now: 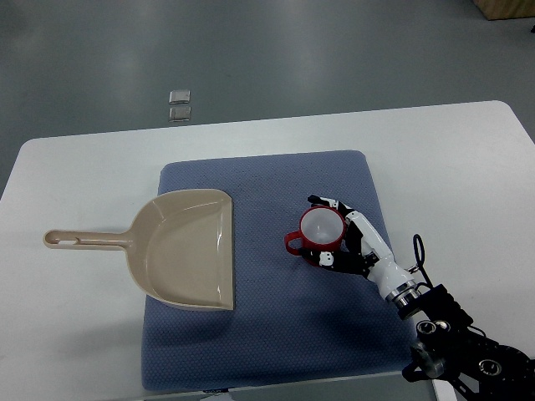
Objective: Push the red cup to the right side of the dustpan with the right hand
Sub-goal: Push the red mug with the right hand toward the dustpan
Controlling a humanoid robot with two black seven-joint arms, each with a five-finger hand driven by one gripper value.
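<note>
A red cup [320, 225] with a white inside stands upright on the blue mat [267, 334], its handle pointing left toward the dustpan. The beige dustpan [188, 251] lies on the mat's left part, open mouth facing right, its long handle reaching left over the white table. A gap of mat separates the cup from the dustpan's right edge. My right hand [324, 234] comes in from the lower right and wraps the cup: fingers [328, 202] curl round its far side and the thumb [326, 259] presses its near side. The left arm is out of sight.
The white table [468, 167] extends around the mat on all sides but the near one. Bare mat lies right of and below the cup. Two small square plates [179, 104] are set in the grey floor beyond the table's far edge.
</note>
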